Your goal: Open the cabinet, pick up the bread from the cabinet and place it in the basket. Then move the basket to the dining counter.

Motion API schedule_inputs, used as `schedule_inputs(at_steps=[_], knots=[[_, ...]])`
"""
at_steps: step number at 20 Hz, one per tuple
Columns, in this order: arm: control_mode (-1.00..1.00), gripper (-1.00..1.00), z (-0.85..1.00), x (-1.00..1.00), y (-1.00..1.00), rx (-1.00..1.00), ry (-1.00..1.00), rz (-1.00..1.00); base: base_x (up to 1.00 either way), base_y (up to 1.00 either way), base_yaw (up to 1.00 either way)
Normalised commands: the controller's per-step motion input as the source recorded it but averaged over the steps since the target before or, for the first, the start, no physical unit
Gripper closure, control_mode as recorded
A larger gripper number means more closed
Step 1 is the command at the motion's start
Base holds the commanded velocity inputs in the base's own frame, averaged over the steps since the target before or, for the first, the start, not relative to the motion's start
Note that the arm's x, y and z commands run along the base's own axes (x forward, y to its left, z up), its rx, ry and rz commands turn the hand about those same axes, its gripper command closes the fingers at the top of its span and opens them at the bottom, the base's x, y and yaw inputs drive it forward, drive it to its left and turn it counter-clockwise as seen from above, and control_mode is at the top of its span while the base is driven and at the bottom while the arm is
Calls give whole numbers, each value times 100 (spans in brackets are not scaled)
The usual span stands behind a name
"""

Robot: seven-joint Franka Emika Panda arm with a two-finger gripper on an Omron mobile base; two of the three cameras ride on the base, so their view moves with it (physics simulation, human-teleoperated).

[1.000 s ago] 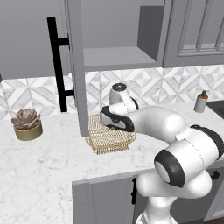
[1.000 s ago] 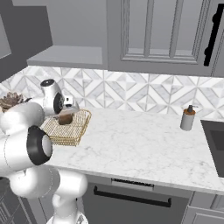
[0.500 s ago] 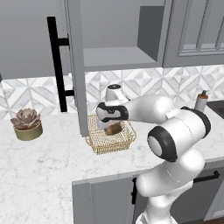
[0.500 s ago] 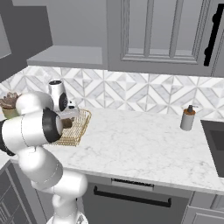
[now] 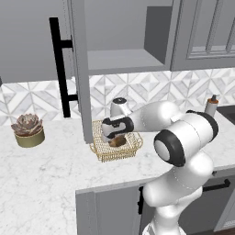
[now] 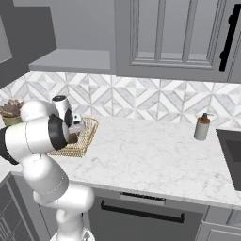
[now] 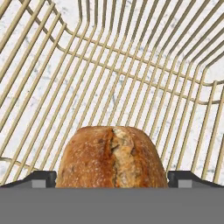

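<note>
The gold wire basket (image 5: 103, 153) stands on the marble worktop below the open cabinet (image 5: 124, 59), whose door (image 5: 79, 69) swings out to the left with its black handle. The bread (image 5: 117, 142), a golden-brown bun, lies inside the basket. My gripper (image 5: 112, 134) is closed on it. In the hand view the bread (image 7: 112, 157) sits between my fingertips (image 7: 37, 178), which grip it, with the basket mesh (image 7: 131, 65) behind. From the right, the gripper (image 6: 77, 127) is above the basket (image 6: 82, 146). The dining counter is out of view.
A potted succulent (image 5: 28, 130) stands left of the open door. A soap dispenser (image 6: 203, 126) stands near the sink (image 6: 233, 150) at the right. Closed grey panelled cabinets (image 6: 174, 37) hang above the tiled backsplash.
The arm's elbow has swung round and the hand has dropped slightly towards the basket. The jaws have stayed closed on the bread and the basket has not moved.
</note>
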Motion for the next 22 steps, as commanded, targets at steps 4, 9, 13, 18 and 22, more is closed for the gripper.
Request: schedule_inputs(at_steps=[4,9,13,18,22], knots=[[-100,100,-35,0,0,4,-2,0,0,0,0],[-100,-100,-16,0,2,2,0,0,0,0,0],[-100,-100,0,0,0,0,0,0,0,0,0],[-100,-100,12,9,0,0,1,-1,0,0,0],[-100,-100,11,24,0,0,0,-3,0,0,0]])
